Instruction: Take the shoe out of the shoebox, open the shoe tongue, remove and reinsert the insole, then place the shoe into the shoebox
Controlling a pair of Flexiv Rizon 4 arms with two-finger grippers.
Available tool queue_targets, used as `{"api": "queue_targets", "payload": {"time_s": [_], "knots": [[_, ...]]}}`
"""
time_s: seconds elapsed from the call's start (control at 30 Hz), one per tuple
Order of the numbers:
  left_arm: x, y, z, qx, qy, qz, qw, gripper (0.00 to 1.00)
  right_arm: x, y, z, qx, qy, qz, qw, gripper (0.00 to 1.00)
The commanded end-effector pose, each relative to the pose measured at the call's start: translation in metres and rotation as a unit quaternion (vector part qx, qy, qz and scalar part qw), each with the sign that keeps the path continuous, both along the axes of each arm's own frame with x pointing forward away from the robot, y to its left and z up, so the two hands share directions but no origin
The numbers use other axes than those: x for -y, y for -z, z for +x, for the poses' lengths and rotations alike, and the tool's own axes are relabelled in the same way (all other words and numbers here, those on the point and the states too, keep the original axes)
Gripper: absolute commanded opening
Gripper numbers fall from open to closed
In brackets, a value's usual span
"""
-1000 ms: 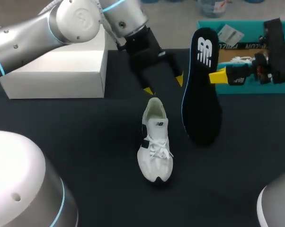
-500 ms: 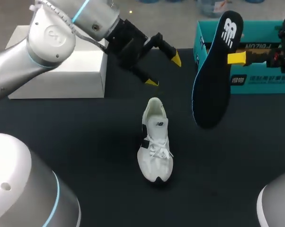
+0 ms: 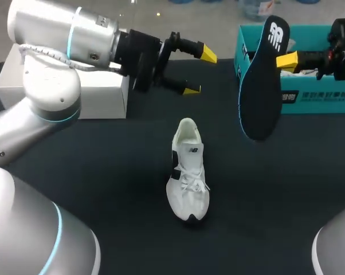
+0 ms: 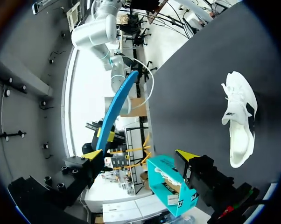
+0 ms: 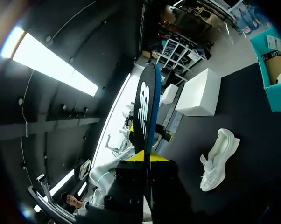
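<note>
A white laced shoe (image 3: 188,169) lies on the black table, heel toward the far side, toe toward the near edge. My right gripper (image 3: 282,60) is shut on a black insole (image 3: 261,86) with a blue rim, which hangs on edge in front of the teal shoebox (image 3: 316,102). The right wrist view shows the insole (image 5: 145,105) standing up out of that gripper (image 5: 147,157), with the shoe (image 5: 216,158) far below. Turned sideways, my left gripper (image 3: 199,72) hangs open and empty above the table beyond the shoe's heel. In its wrist view the left gripper (image 4: 139,155) faces the insole's edge (image 4: 115,107), the shoebox (image 4: 171,186) and the shoe (image 4: 238,123).
A white box (image 3: 101,97) stands at the far left of the table, under my left arm, and appears again in the right wrist view (image 5: 199,93). The shoebox sits at the far right and holds paper. Black table surface (image 3: 104,172) surrounds the shoe.
My left gripper has risen away from the shoe's heel and turned sideways, staying open. My right gripper has carried the insole to the right, toward the shoebox.
</note>
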State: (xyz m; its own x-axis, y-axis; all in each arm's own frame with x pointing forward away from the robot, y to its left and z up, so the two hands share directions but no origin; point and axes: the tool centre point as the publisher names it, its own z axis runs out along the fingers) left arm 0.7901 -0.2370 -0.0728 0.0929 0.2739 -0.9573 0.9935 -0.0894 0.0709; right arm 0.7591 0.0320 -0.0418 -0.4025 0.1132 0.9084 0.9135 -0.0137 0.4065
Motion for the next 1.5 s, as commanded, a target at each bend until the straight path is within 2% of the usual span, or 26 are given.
{"api": "queue_targets", "payload": {"time_s": [0.03, 0.23, 0.47, 0.77, 0.87, 0.93, 1.0, 1.1, 1.13, 1.3, 1.33, 1.37, 1.5], "knots": [[0.004, -0.003, -0.013, 0.025, -0.030, -0.085, 0.996, 1.00, -0.005, 0.003, 0.023, -0.044, -0.078, -0.035, 0.995, 0.00], [0.015, -0.011, -0.017, 0.049, -0.052, -0.123, 0.990, 1.00, -0.004, 0.007, 0.038, -0.072, -0.083, -0.057, 0.992, 0.00], [0.035, -0.022, -0.022, 0.059, -0.044, -0.156, 0.985, 1.00, -0.013, 0.004, 0.051, -0.101, -0.098, -0.073, 0.987, 0.00], [0.057, -0.020, -0.028, 0.076, -0.028, -0.171, 0.982, 1.00, -0.026, 0.006, 0.064, -0.119, -0.107, -0.089, 0.983, 0.00], [0.063, -0.019, -0.027, 0.076, -0.029, -0.174, 0.981, 0.96, -0.031, 0.008, 0.065, -0.122, -0.111, -0.090, 0.982, 0.00], [0.067, -0.018, -0.026, 0.080, -0.034, -0.175, 0.981, 0.84, -0.034, 0.009, 0.065, -0.123, -0.113, -0.089, 0.982, 0.00], [0.069, -0.017, -0.024, 0.086, -0.039, -0.173, 0.980, 0.79, -0.035, 0.011, 0.064, -0.125, -0.114, -0.090, 0.981, 0.00], [0.072, -0.017, -0.021, 0.088, -0.043, -0.172, 0.980, 0.61, -0.037, 0.012, 0.063, -0.126, -0.114, -0.086, 0.982, 0.00], [0.072, -0.016, -0.020, 0.088, -0.044, -0.173, 0.980, 0.52, -0.037, 0.013, 0.062, -0.127, -0.114, -0.086, 0.982, 0.00], [0.078, -0.013, -0.015, 0.091, -0.052, -0.166, 0.981, 0.31, -0.036, 0.015, 0.059, -0.128, -0.112, -0.084, 0.982, 0.00], [0.079, -0.011, -0.014, 0.092, -0.054, -0.164, 0.981, 0.13, -0.036, 0.015, 0.058, -0.127, -0.111, -0.084, 0.982, 0.00], [0.080, -0.011, -0.014, 0.092, -0.055, -0.163, 0.981, 0.00, -0.035, 0.014, 0.057, -0.126, -0.110, -0.084, 0.982, 0.00], [0.083, -0.007, -0.010, 0.086, -0.060, -0.158, 0.982, 0.00, -0.034, 0.013, 0.055, -0.120, -0.104, -0.082, 0.984, 0.00]]}}
